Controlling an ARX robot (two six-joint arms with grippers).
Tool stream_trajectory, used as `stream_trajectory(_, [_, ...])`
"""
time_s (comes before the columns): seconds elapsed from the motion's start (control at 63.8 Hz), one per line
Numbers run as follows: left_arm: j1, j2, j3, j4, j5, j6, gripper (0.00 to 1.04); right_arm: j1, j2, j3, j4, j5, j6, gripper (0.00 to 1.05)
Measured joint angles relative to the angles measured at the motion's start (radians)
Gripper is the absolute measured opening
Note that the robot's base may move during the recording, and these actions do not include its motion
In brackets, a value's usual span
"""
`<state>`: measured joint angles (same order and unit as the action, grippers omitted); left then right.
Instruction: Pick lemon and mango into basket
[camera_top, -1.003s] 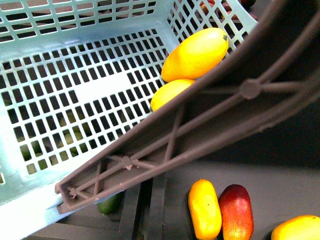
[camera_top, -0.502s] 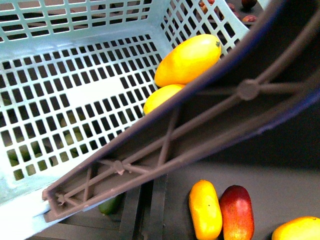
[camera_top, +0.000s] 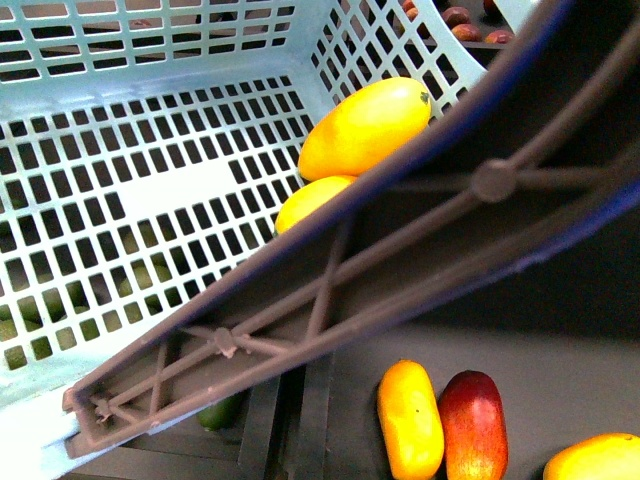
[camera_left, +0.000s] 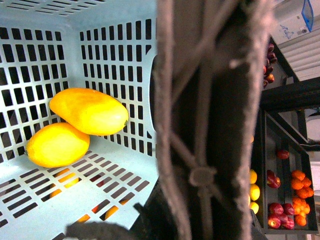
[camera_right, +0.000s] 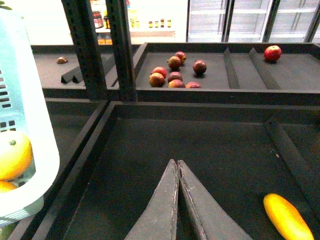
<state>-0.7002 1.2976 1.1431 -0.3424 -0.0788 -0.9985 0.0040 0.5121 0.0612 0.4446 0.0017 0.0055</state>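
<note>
A pale teal basket (camera_top: 150, 190) with slotted sides and floor fills most of the front view, tilted. Its brown ribbed handle (camera_top: 400, 250) crosses the view diagonally, close to the camera.

Inside the basket, two yellow-orange fruits lie touching each other in a corner, against a slotted side wall. The longer one, the mango (camera_top: 365, 127), rests partly on top of the smaller, rounder lemon (camera_top: 305, 200). The left wrist view shows the same pair, mango (camera_left: 89, 111) above lemon (camera_left: 57, 144), pressed into the corner of the basket floor.

The left wrist view is largely blocked by the blurred handle running close across the camera. The left jaws cannot be made out there, so whether they are open or closed cannot be told.

The right jaws (camera_right: 177, 200) are pressed together, fingertips meeting, holding nothing. They hang above a dark shelf tray (camera_right: 225, 145). One elongated yellow fruit (camera_right: 288, 217) lies near the tray's edge.

Beneath the basket, on the shelf, another yellow mango (camera_top: 409, 419) lies touching a dark red mango (camera_top: 473, 425). Red apples (camera_right: 175, 70) sit in a farther tray.
</note>
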Motion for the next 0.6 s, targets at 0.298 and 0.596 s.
stream_trajectory(0.298, [0.0,0.0,0.0,0.0,0.001,0.0,0.04,-0.001,-0.127,-0.044,-0.063,-0.002,0.0,0.02])
stream_trajectory(0.596, [0.0,0.0,0.0,0.0,0.0,0.0,0.04,-0.001,-0.23,-0.044,-0.162,0.0,0.0,0.02])
